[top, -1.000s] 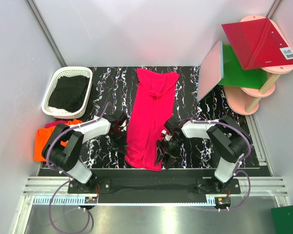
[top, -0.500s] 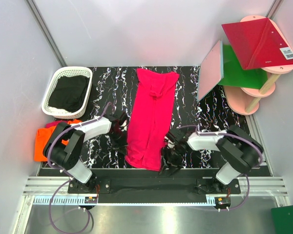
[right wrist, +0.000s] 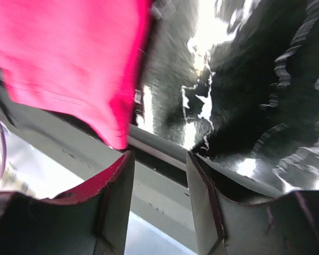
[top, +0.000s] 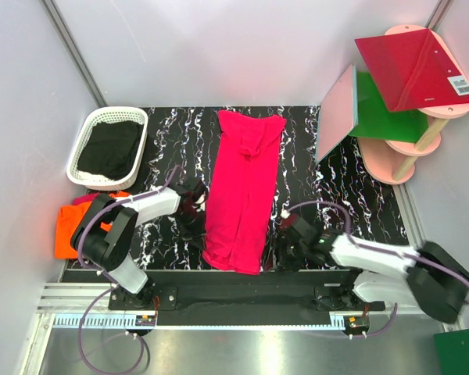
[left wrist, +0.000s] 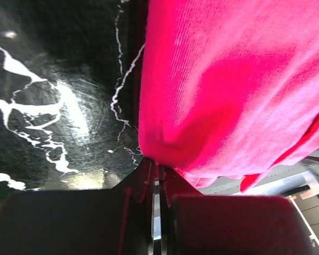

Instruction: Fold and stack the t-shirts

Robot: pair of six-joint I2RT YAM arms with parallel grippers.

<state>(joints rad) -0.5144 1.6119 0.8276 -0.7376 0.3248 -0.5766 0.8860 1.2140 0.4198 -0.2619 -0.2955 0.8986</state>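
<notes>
Right gripper [top: 288, 248] swung clear, jaws spread, hot pink t-shirt [top: 242, 187] at its left; left gripper [left wrist: 157, 169] pinched the shirt's edge, so a lone pull could skew it.

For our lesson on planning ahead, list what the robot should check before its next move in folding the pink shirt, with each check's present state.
1. Left gripper shut on the pink shirt's left edge: ok.
2. Right gripper gripping the shirt: not ok; open and empty beside the near right corner.
3. Shirt lying as one long strip on the table: ok.
4. Near hem fully on the table: cannot tell.
5. Orange shirt folded: cannot tell; the left arm partly hides it.
</notes>
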